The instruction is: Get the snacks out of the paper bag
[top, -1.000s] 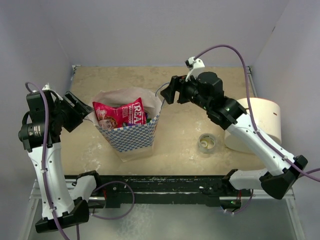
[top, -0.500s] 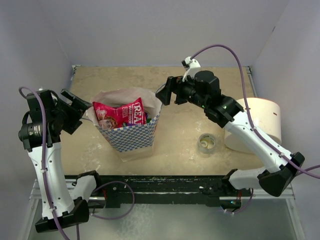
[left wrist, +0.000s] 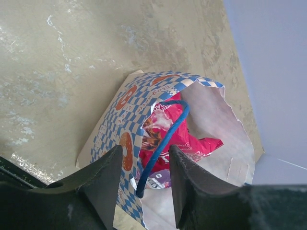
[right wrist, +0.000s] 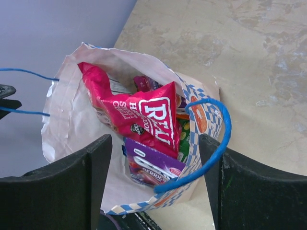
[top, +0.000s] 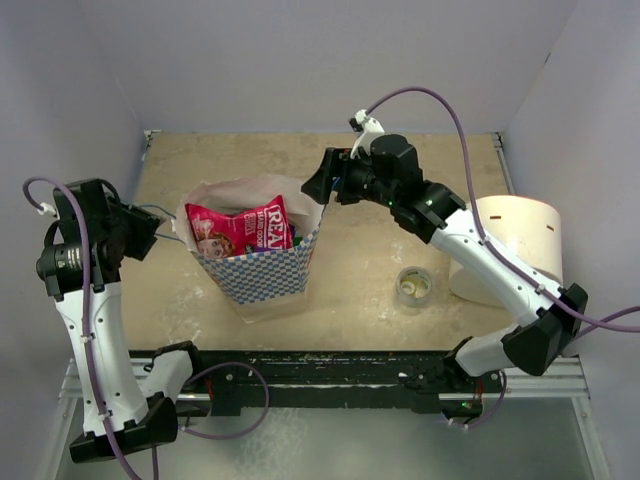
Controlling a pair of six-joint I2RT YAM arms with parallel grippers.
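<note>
Left fingers [top: 148, 226]: parted, not clamped on anything. A thin blue cord handle [left wrist: 163, 139] of the bag runs up between them, and I cannot tell whether it touches either one.
Right fingers [top: 315, 186]: spread wide and holding nothing, hanging over the bag's right rim. The second blue handle [right wrist: 218, 139] loops just beside one of them.
Paper bag [top: 265, 275]: upright on the counter [top: 350, 280] between my two arms, mouth open. It is blue-and-white checkered outside and plain white inside.
Red-pink chip bag [top: 240, 230]: inside the bag, lying on top of the other packets with its white lettering facing up.
Purple packet [right wrist: 151, 167]: inside, partly under the chip bag.
Green packet [right wrist: 184, 139]: inside, tucked against the checkered wall.
Tape roll [top: 414, 286]: on the counter to the right, apart from the bag.
White cylinder roll [top: 520, 245]: just beside the tape roll, further right.
</note>
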